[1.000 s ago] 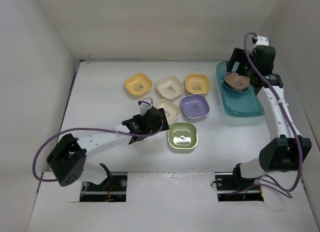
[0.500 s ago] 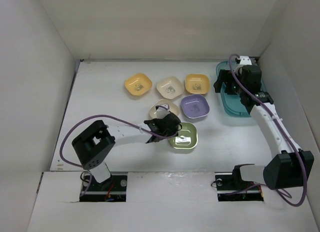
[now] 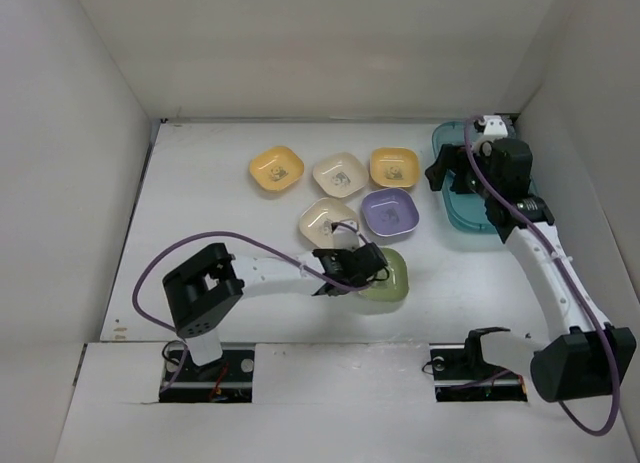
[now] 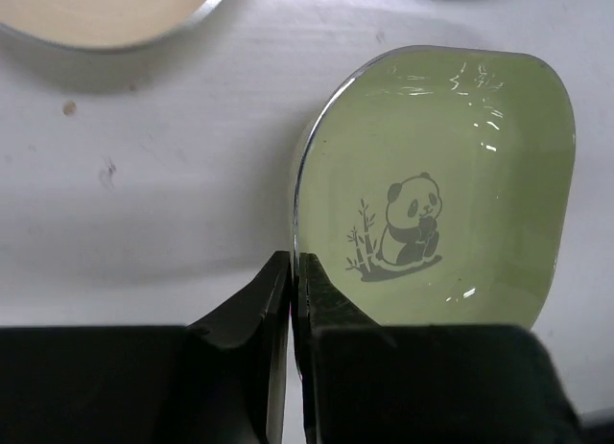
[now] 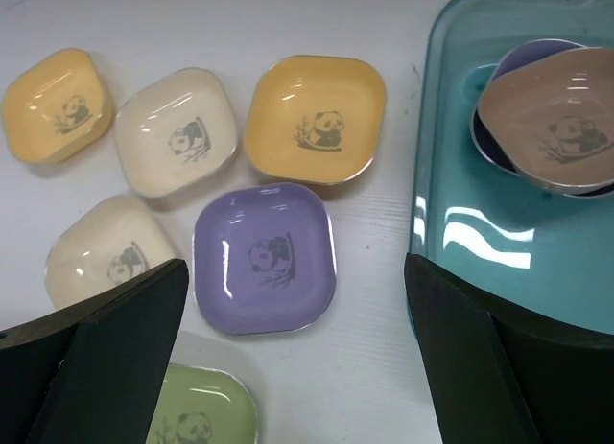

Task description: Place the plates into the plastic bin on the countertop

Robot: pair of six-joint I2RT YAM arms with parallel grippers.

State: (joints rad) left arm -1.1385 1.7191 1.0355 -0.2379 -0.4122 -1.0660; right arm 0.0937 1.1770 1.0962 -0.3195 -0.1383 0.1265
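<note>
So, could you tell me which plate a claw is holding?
The green plate: the left claw pinches its rim, and no other plate is gripped.

Green plate [image 4: 460, 156]: smooth, glossy surface with bright highlights. Plastic bin [image 5: 451, 243]: translucent teal, shiny. Counter [image 4: 144, 195]: matt white, faintly grained and speckled; the jaws are matt black plastic.

We log the left arm [image 3: 270, 276] and the right arm [image 3: 548, 273] as one build: slim white links dotted with small dark screw heads, joined by boxy matte black joint housings [image 3: 200, 291]. Each trails a loose purple cable [image 3: 212, 234] and sits on a black base rail [image 3: 478, 368]. The left gripper [image 4: 291, 271] and the right gripper [image 5: 295, 267] carry matte black, wedge-shaped plastic fingers [image 4: 240, 319] with smooth bevelled faces.
</note>
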